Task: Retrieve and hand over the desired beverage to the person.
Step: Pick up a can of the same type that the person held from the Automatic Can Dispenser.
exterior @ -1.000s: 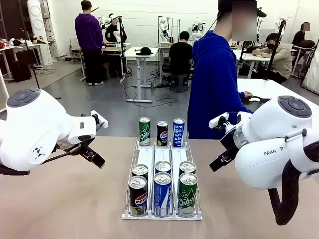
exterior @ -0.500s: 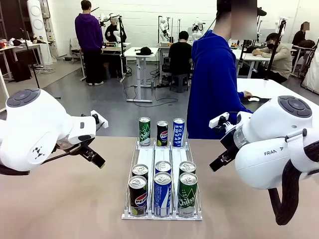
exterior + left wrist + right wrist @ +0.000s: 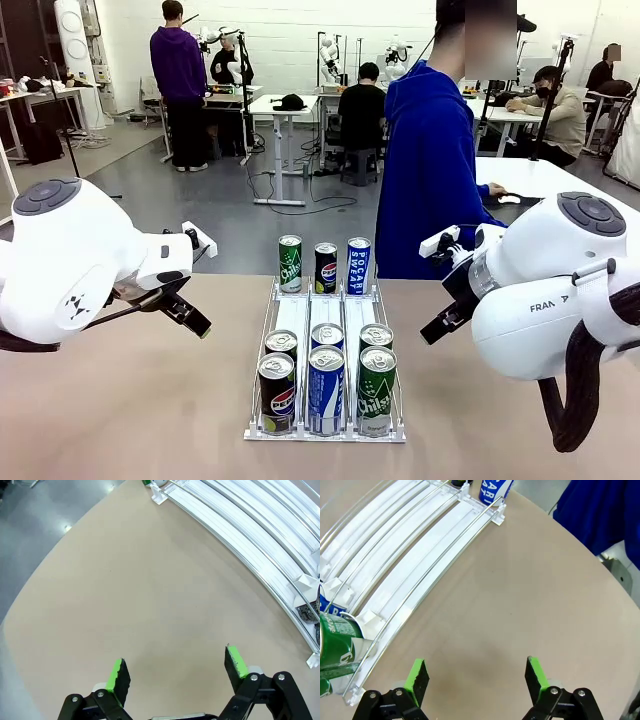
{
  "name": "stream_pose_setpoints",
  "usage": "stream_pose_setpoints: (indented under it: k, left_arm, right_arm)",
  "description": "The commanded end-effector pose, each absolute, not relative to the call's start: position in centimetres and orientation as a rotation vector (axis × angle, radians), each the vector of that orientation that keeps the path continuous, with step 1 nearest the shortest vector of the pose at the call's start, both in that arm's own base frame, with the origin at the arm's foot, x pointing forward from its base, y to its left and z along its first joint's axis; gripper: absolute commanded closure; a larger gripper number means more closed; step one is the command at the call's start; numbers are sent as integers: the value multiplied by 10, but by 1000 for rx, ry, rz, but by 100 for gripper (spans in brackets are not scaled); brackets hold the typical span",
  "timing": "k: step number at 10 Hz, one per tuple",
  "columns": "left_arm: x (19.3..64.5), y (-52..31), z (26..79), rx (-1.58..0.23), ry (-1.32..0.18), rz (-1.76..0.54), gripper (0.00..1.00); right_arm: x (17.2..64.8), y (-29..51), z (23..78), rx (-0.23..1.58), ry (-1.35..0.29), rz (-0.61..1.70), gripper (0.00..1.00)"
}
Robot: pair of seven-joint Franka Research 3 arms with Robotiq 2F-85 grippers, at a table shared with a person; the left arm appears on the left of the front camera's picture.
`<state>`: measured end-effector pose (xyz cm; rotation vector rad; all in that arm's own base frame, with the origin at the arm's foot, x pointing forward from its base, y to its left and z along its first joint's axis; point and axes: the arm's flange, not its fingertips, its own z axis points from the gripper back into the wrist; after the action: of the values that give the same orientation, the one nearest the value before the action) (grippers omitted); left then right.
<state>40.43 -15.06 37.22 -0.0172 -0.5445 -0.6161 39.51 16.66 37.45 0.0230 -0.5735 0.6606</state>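
Plainly left tool point(image 3: 175, 667) and right tool point(image 3: 475, 675) hang spread wide, empty (rack point(image 3: 295, 316) cans point(image 3: 326, 268) read Pepsi, Chilsung, Sweat).

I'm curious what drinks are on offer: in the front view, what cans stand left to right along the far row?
Green Chilsung can → black Pepsi can → blue Pocari Sweat can.

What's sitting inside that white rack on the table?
The rack holds nine cans in three lanes: three at the far end, six in two rows nearest us. The front row hides the labels behind it.
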Motion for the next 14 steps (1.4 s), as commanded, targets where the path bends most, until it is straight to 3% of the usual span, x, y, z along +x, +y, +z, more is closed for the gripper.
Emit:
stream_pose_setpoints:
  k: [1,5,7,10,13,14]
  left_arm:
    - [404,-150,372,-18,-545,-615,0]
    - [404,-151,372,-17,-544,-616,0]
    - [378,-139,445,-28,-653,-633,0]
    - [334,-114,566,23,-773,-675,0]
    - [303,-108,603,52,-812,-696,0]
    - [312,-111,604,13,-816,-670,0]
  right_arm:
    - [395,167,374,23,-573,661,0]
    - [395,167,375,23,-573,661,0]
    - [343,169,462,-21,-741,696,0]
    - [287,162,591,-65,-852,693,0]
    - [274,168,620,-163,-766,726,0]
    - [265,153,629,-80,-876,703,0]
